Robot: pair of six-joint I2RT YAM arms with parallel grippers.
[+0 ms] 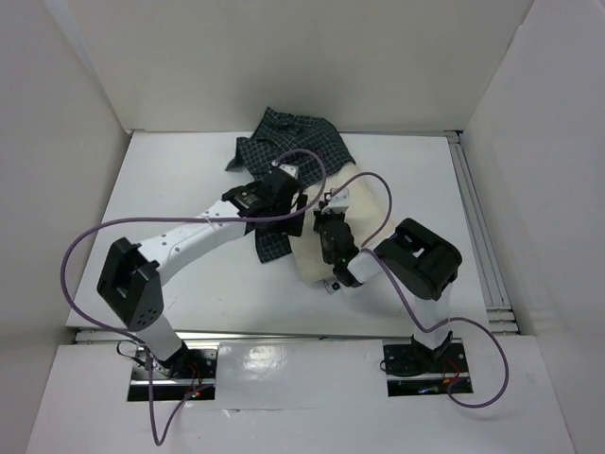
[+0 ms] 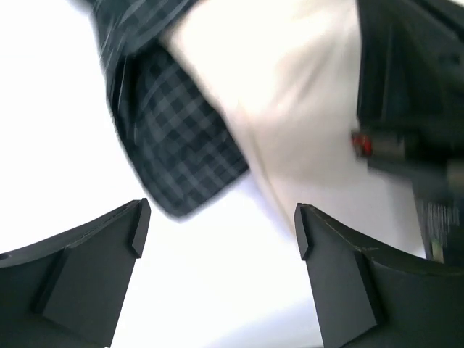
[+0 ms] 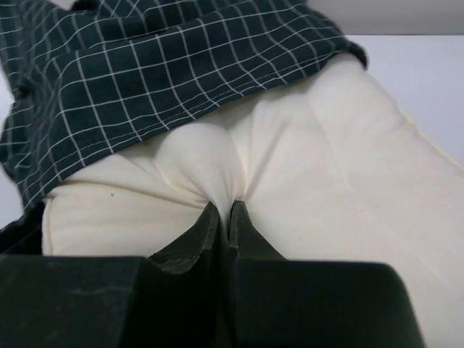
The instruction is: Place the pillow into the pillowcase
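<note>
The cream pillow (image 1: 367, 210) lies mid-table, its far end under the dark checked pillowcase (image 1: 293, 140). A flap of the pillowcase hangs down along the pillow's left side. My right gripper (image 1: 326, 212) sits on the pillow and is shut, pinching a fold of the pillow's fabric (image 3: 223, 206). The pillow (image 3: 326, 159) fills that view, with the pillowcase (image 3: 145, 65) draped over its far end. My left gripper (image 1: 299, 202) is open and empty (image 2: 221, 225), hovering just left of the pillow (image 2: 290, 109) over the pillowcase flap (image 2: 174, 138).
White walls enclose the table on three sides. A metal rail (image 1: 477, 227) runs along the right edge. Purple cables (image 1: 95, 236) loop from both arms over the work area. The right arm's black body (image 2: 413, 109) is close to my left gripper.
</note>
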